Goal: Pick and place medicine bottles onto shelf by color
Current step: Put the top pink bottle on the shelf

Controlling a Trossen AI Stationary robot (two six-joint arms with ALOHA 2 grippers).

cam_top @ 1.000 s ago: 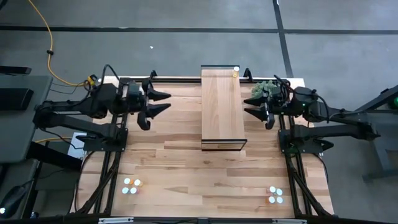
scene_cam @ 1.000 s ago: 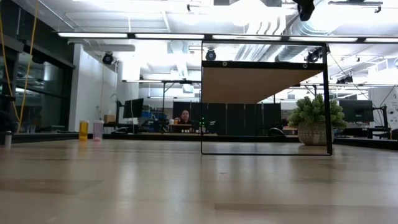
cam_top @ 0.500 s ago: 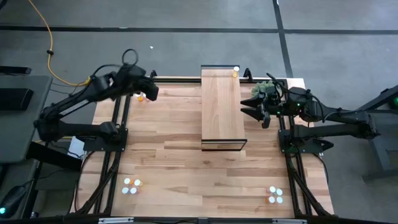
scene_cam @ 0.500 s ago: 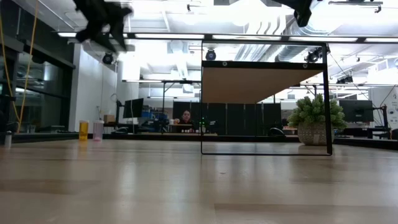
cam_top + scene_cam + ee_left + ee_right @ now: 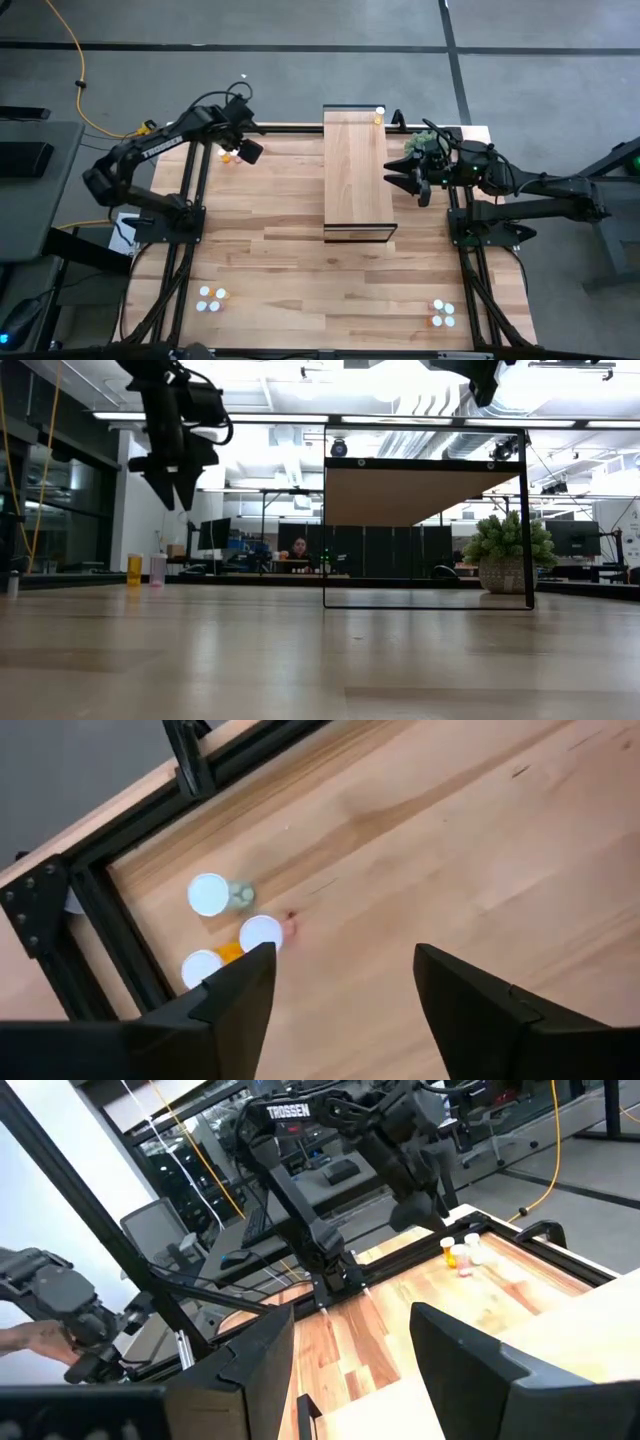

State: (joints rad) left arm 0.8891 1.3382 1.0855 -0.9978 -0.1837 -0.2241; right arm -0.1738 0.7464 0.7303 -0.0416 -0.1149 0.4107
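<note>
Plank tabletop [image 5: 290, 250] carries the shelf [image 5: 356, 170] at its middle, one yellow bottle [image 5: 379, 119] at the shelf's far end. Near the table's far left corner, a cluster of three medicine bottles [image 5: 232, 925] stands; the left gripper [image 5: 340, 1005] hangs above it, fingers spread wide, likely lining up a pick. Beside the shelf, the right gripper [image 5: 397, 172] waits with its fingers apart, holding nothing.

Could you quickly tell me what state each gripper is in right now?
Left gripper: open, empty, hovering above three medicine bottles near the table's far left corner.
Right gripper: open, empty, waiting beside the shelf.
</note>
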